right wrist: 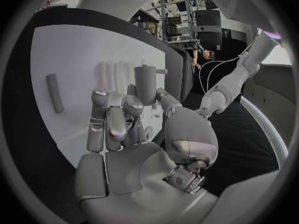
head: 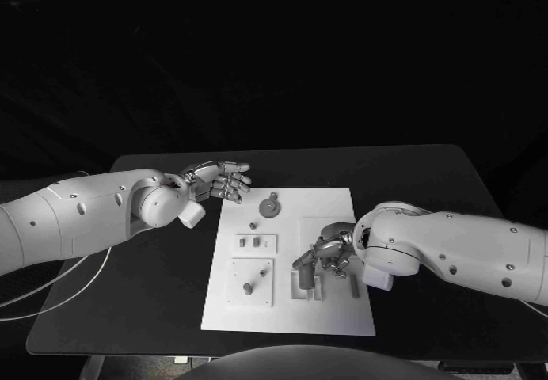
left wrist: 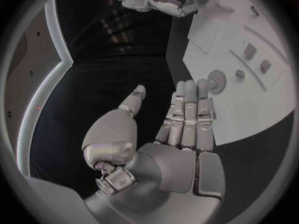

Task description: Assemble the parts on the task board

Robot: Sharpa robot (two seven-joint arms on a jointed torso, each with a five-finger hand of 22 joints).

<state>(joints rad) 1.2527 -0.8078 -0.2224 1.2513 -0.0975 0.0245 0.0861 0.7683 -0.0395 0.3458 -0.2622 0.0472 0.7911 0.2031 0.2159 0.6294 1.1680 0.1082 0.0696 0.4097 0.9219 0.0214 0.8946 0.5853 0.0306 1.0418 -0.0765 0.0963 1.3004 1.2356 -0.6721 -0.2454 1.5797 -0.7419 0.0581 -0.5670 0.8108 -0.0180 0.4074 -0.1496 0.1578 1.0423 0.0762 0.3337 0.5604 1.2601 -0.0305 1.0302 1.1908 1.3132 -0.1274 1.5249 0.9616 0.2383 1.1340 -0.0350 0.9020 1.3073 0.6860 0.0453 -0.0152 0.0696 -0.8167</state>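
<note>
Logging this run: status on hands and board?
Left hand open, hovering off the task board's far left corner. Right hand over the board's right side, fingers around an upright grey part; grip unclear. Nothing blocking.

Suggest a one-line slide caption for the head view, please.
Right hand works among grey parts on the white task board; left hand hovers open at its far corner.

The desk [head: 137, 309] is black and matt, giving back almost no light. The task board [head: 331, 317] looks like smooth white plastic or painted plate, flat and dull rather than shiny. The parts [head: 269, 207] on it are grey with a soft sheen. Both arms wear glossy white plastic shells. The left hand [head: 217, 180] and right hand [head: 328, 253] look like brushed silver metal, satin-smooth with bright highlights.
</note>
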